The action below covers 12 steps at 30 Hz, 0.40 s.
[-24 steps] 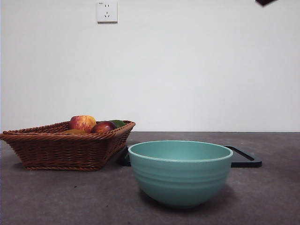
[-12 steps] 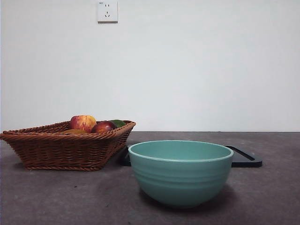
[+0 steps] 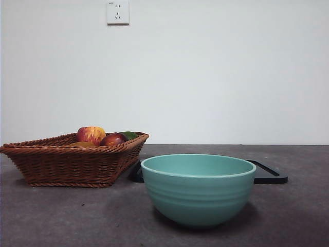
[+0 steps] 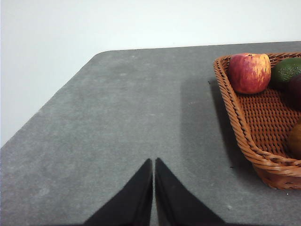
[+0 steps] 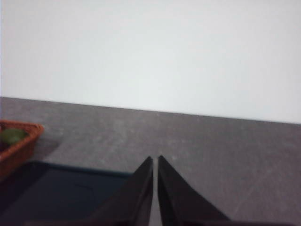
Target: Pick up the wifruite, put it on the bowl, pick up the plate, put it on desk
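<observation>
Bowl [image 3: 198, 189], teal-green ceramic with faint ribs and a pale rim, stands upright near the front edge of the desk [image 3: 61, 216], and we see nothing above its rim. Behind it, flat on the desk, we record a black tray [image 3: 268, 175], its far side showing past the bowl's right flank. Wicker basket [image 3: 72, 160] sits toward the desk's left end, touching or just beside the tray's left end; we cannot tell which. Inside it we list a red-and-yellow apple [image 3: 91, 135], a dark red round fruit [image 3: 113, 139], a green fruit [image 3: 129, 135] and a dull-brown piece low against the near wall [image 3: 81, 144], which we take for the wifruite [image 4: 295, 140], cut off at the frame edge in the left wrist view. Left gripper [image 4: 154, 162] hangs over bare desk beside the basket, jaws pressed together, holding nothing. Right gripper [image 5: 154, 159] hangs over the tray's edge, jaws likewise together and bare. White wall socket [image 3: 117, 12] is above the basket.
</observation>
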Tool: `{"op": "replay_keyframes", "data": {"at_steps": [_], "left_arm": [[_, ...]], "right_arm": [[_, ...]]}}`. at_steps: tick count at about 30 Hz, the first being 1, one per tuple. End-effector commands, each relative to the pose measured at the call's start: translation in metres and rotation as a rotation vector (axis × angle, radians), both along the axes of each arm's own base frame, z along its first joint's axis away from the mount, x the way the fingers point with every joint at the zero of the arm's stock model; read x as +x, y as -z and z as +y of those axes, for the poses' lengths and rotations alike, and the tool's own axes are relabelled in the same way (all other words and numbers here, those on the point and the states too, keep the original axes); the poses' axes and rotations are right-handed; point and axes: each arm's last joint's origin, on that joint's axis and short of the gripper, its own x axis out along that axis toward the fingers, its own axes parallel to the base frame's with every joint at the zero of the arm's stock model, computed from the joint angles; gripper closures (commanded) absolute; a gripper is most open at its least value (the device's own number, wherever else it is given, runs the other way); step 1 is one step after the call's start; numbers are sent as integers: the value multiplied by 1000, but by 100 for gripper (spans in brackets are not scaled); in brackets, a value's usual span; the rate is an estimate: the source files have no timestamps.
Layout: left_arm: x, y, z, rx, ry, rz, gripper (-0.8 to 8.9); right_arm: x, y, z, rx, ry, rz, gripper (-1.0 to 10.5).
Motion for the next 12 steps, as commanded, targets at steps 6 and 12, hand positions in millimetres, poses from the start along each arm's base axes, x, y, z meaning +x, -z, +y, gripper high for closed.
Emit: {"op": "replay_keyframes", "data": {"at_steps": [6,12], "left_arm": [[1,8,1,-7,-8,25,806],[1,8,1,-8,-8,26,806]], "right_arm": [[-2,32,-1,-7,28,5,938],[-1,52,-2,4,42,29,938]]}}
